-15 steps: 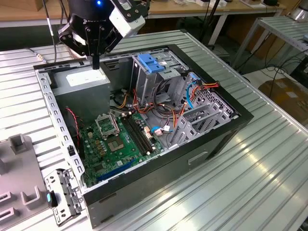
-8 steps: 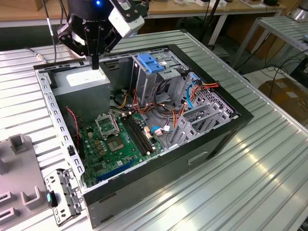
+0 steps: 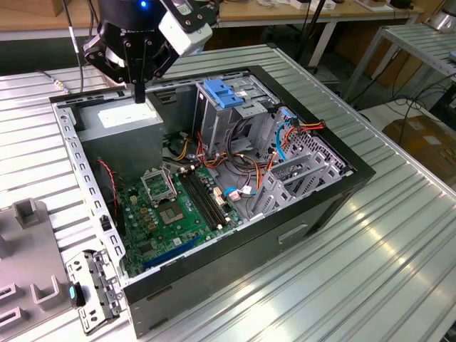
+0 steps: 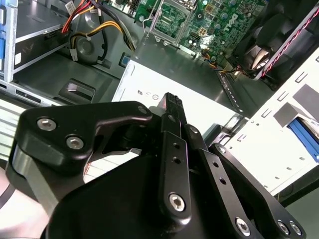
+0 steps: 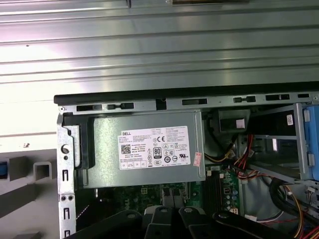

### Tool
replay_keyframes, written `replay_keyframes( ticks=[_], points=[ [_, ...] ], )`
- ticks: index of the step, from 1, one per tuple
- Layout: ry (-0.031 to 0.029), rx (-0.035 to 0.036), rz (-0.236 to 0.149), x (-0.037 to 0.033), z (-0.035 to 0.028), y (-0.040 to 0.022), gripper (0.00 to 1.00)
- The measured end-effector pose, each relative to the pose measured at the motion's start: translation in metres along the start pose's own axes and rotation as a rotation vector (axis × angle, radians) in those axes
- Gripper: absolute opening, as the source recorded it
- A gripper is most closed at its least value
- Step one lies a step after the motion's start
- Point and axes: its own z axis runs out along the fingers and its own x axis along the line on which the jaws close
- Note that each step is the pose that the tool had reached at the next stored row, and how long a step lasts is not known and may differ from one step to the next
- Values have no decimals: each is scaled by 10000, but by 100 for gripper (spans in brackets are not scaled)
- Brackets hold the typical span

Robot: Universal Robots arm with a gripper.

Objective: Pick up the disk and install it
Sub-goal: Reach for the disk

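My gripper point(image 3: 140, 94) hangs over the back left corner of the open computer case point(image 3: 324, 196), just above the grey power supply point(image 3: 122, 118). Its black fingers point(image 4: 172, 102) stand together with nothing between them, pointing at the supply's white label point(image 5: 153, 148). The disk itself is out of view. A bright blue strip point(image 4: 303, 135) lies in a pale holder outside the case wall, and too little of it shows to tell what it is. A light-blue latch plate point(image 3: 223, 92) with slots sits on top of the metal drive cage point(image 3: 214, 125).
Inside the case lie a green motherboard point(image 3: 178, 206) and bundles of orange, yellow and blue cables point(image 3: 285, 135). A grey fixture point(image 3: 28, 242) and a loose metal bracket point(image 3: 96, 285) lie on the ribbed metal table point(image 3: 370, 271) at the exterior view's left.
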Motion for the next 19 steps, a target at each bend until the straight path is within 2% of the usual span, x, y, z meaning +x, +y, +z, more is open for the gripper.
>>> replay_keyframes(
  ticks=[11,19],
  points=[
    [0,0,0,47,-1,-3,11],
    [0,0,-1,111,-3,-8,11]
  ],
)
